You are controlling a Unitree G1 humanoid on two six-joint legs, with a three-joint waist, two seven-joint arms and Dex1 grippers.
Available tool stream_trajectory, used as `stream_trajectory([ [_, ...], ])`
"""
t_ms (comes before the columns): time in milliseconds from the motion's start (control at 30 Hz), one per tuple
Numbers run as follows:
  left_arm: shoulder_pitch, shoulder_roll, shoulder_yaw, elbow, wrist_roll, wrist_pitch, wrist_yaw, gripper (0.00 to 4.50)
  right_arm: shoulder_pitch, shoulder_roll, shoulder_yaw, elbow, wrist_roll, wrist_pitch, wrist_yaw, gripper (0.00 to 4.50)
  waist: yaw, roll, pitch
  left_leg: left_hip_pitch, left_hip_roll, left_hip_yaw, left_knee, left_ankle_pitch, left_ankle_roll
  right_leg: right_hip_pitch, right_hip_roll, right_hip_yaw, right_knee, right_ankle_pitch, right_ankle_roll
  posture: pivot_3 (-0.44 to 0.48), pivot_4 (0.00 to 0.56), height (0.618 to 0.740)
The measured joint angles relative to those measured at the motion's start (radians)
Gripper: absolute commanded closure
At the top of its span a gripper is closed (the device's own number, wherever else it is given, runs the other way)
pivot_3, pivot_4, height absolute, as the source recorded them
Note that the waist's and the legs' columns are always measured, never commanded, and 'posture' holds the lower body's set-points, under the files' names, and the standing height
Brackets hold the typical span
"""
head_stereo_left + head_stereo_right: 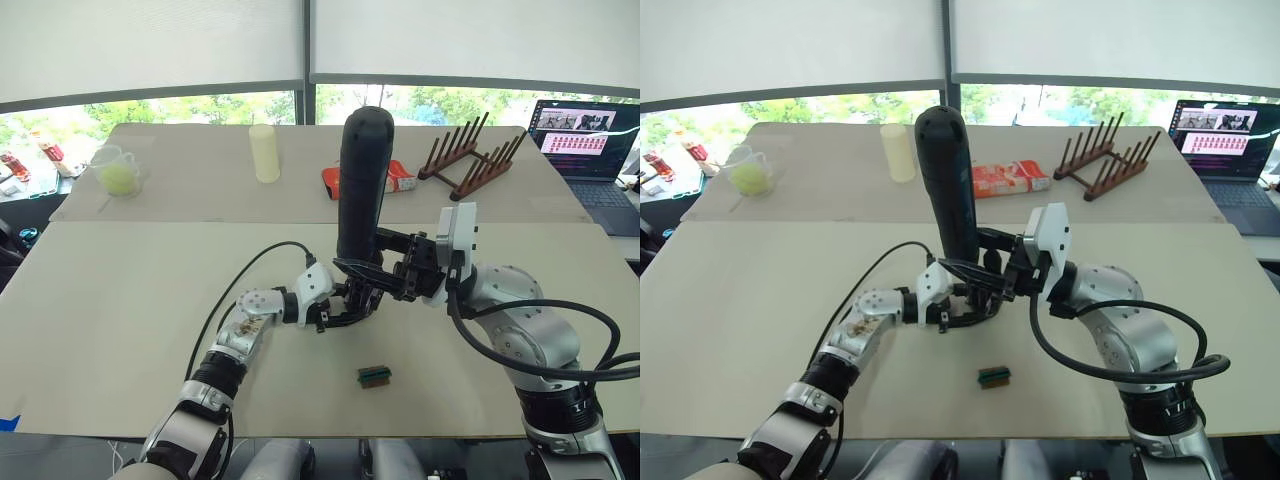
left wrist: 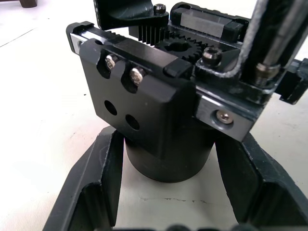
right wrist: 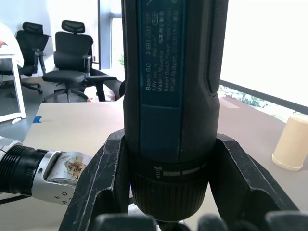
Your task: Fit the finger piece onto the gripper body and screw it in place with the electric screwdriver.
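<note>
My right gripper (image 1: 392, 268) is shut on the lower part of the electric screwdriver (image 1: 362, 180), a thick black cylinder held upright with its rounded end up. In the right wrist view the fingers (image 3: 103, 178) clamp it just above the collar. Directly under it, my left gripper (image 1: 345, 305) is shut on the gripper body (image 2: 163, 101), holding its round base on the table. A black block with two screw heads and two empty holes sits on the body's toothed rail. A shiny metal shaft (image 2: 274, 33) comes down onto the body's top. I cannot pick out the finger piece from the body.
A small green-and-black block (image 1: 374, 375) lies on the table in front of the grippers. At the back stand a cream cylinder (image 1: 264, 152), a clear cup (image 1: 120, 172), a red-and-white packet (image 1: 1010, 178), a wooden rack (image 1: 470, 155) and a laptop (image 1: 585, 135).
</note>
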Motion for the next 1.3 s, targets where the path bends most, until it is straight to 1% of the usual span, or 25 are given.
stream_trajectory([
  [433,0.0,-0.002,-0.004,0.0,0.003,0.001,0.007,2.21,-0.035,-0.066,0.039,0.001,-0.014,-0.027,0.061,2.6,0.002,0.0,-0.001,0.0,0.0,0.0,0.0,0.0,0.0,0.001,0.0,0.0,0.0,0.0,0.0,0.0,0.15,0.74],
  [1300,0.0,-0.001,-0.005,0.003,0.005,0.003,0.011,2.21,-0.045,-0.054,0.038,0.038,-0.009,-0.028,0.057,2.6,0.003,0.0,-0.001,0.001,0.0,0.0,0.0,0.0,0.0,0.002,0.0,0.0,0.0,0.0,0.0,0.0,0.15,0.74],
])
